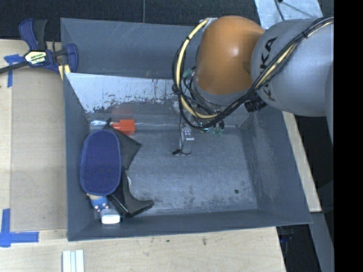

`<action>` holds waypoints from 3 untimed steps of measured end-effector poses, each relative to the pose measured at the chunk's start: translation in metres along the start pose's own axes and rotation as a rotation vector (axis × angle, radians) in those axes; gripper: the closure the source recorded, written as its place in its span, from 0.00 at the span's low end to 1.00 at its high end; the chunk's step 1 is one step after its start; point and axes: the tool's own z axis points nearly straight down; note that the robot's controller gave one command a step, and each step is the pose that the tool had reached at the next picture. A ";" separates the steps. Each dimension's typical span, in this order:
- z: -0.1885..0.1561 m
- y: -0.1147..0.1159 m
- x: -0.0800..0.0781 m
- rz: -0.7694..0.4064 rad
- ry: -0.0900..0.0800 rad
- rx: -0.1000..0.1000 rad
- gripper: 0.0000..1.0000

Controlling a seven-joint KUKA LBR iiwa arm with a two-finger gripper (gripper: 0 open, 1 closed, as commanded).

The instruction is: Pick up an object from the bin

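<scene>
Bin: a grey metal bin (pixel 249 169) seen from above, its floor bare across the middle and right.
My arm: my arm (pixel 295 67) reached in from the right, with an orange wrist cover (pixel 227 52) above the far middle of the bin.
Where my jaws were: low over bare floor near the middle of the bin, with no object under them.
Things to pick: all lay along the left wall, well apart from my jaws. A blue oval pad (pixel 100 162) lay flat. A small orange piece (pixel 125 126) sat just beyond its far end. A black angled piece (pixel 133 204) stuck out from under its near end. A small white piece (pixel 109 217) lay in the near left corner.
Jaw state: I could not tell how far open they were. I saw nothing between them, and I could not tell whether they touched the floor.
Risk, first: closing here would likely have caught nothing, because the floor below was bare.
Risk, second: pushing lower could have pressed my jaws into the metal floor.
Risk, third: the objects sat tight against the left wall, so going for them could have knocked my jaws on the wall or slid off the flat pad.
</scene>
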 end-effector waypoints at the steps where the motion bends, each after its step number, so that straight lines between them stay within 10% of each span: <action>1: 0.116 0.067 0.016 -0.531 -0.004 0.000 0.00; 2: 0.085 0.065 0.041 -0.807 -0.006 0.002 0.00; 3: 0.085 0.057 0.026 -0.973 -0.010 0.003 0.00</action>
